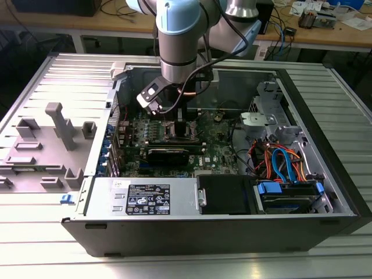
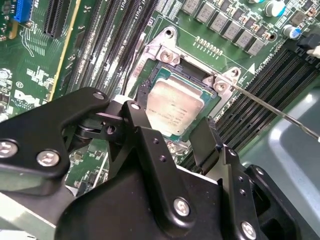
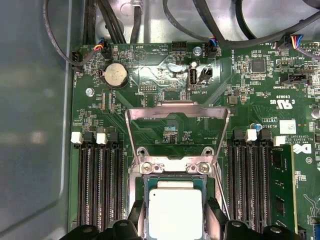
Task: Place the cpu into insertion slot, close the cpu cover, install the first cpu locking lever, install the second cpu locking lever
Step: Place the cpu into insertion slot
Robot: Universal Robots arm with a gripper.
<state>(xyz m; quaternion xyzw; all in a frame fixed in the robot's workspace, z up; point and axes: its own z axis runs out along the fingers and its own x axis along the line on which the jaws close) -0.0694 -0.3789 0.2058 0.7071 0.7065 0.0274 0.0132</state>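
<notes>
- Hand (image 2: 171,119) sat nearest the second wrist camera, black, low over the socket and straddling the cpu (image 2: 176,105). Couldn't tell if it was clamped on the chip or released.
- Cpu lay in the insertion slot (image 2: 145,90), metal top up. It looked flat and square to the socket frame in both wrist views.
- Step judged: placing the cpu, close to done. Cover not closed, levers not installed.
- Doing it well, as a judgement: chip had to stay level with its corners lined to the socket. No sideways slide over the contacts and no pushing down. Hand needed to stay vertical so it didn't nudge the chip off square.
- Risk judged: a tilt or a drag here would bend contacts. Tight room, metal frame on all sides.
- Cpu cover (image 3: 177,111) stood just beyond the chip, swung up open on its hinge, board visible through its window. It was not over the cpu.
- One locking lever (image 2: 280,112), a thin rod, stuck out free from a socket corner across the memory slots (image 2: 265,80). It looked unlatched.
- Memory slots flanked the socket on both sides. A coin cell (image 3: 115,75) sat farther off, past the cover.
- Exterior view: arm (image 1: 180,40) stood at upper middle of the frame and reached into the open computer case (image 1: 203,232), with the hand down on the green motherboard (image 1: 224,145).
- Orange and blue cables (image 1: 282,160) bunched toward the exterior view's right inside the case.
- Case lay on the ribbed table (image 1: 325,256), with grey fixtures (image 1: 58,125) at the exterior view's left.
</notes>
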